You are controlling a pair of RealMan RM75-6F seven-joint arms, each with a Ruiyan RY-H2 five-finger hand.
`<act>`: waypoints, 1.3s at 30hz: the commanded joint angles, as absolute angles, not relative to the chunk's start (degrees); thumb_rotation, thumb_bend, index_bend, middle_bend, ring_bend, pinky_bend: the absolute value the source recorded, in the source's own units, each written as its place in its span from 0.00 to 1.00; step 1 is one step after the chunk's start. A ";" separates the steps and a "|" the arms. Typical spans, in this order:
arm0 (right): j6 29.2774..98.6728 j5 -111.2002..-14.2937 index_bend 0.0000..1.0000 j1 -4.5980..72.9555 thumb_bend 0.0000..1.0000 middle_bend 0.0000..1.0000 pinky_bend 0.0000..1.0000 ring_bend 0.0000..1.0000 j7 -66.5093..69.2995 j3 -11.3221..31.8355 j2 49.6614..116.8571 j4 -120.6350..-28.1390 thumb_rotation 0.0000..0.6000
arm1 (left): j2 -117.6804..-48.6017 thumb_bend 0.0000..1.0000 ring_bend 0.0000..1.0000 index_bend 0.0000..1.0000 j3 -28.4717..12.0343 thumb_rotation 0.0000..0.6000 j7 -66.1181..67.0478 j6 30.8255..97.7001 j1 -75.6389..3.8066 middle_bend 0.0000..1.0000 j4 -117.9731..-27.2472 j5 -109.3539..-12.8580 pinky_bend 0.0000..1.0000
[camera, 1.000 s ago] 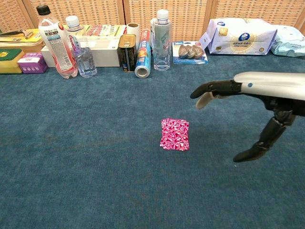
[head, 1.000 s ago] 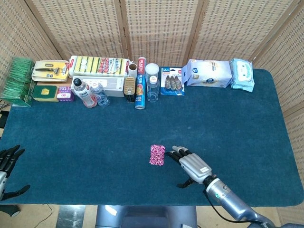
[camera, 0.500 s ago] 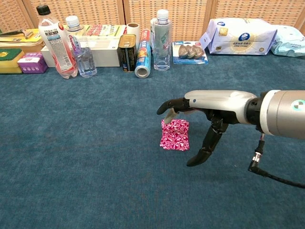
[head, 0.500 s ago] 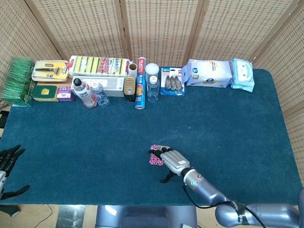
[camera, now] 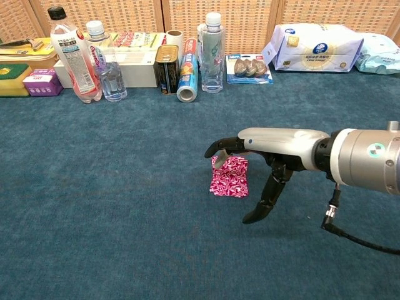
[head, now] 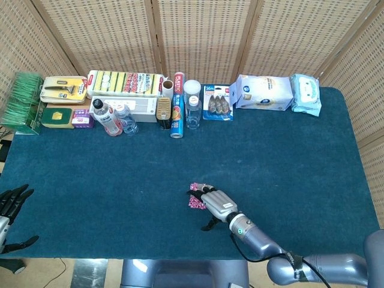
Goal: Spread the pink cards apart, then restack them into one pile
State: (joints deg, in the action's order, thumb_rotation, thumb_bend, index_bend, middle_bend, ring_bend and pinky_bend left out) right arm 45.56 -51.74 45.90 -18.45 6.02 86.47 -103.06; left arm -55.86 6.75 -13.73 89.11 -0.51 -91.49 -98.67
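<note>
Now | pink cards (camera: 229, 175) stacked under right hand (camera: 269, 153) | fingers (camera: 218, 147) spread, gripping nothing

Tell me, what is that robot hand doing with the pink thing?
The robot's right hand reaches over a small pile of pink cards lying on the blue table. Its fingers are above the far edge of the pile, with the thumb hanging down beside it. The cards are in one neat stack, not spread out. The left hand waits open at the table's edge, holding nothing.
</note>
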 commanded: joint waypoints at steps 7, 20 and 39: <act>47.20 -52.17 0.11 46.60 0.00 0.19 0.00 0.00 -19.84 4.92 87.88 -100.83 1.00 | -55.64 0.05 0.00 0.00 6.95 1.00 -14.36 88.84 -0.72 0.00 -91.42 -98.78 0.02; 46.57 -52.11 0.12 46.93 0.00 0.19 0.00 0.00 -19.40 3.80 89.04 -98.38 1.00 | -55.55 0.05 0.00 0.00 7.17 1.00 -14.69 88.71 -0.88 0.00 -91.40 -99.00 0.02; 49.63 -47.78 0.13 48.06 0.00 0.19 0.00 0.00 -23.28 4.09 87.45 -97.02 1.00 | -55.52 0.05 0.00 0.00 7.33 1.00 -15.16 88.91 -0.90 0.00 -91.25 -99.03 0.02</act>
State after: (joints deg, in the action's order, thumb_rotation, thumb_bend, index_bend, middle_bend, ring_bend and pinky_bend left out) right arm 49.39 -48.20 48.00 -23.10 3.92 87.69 -97.27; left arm -55.52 7.32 -15.16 88.90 -0.91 -91.25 -99.03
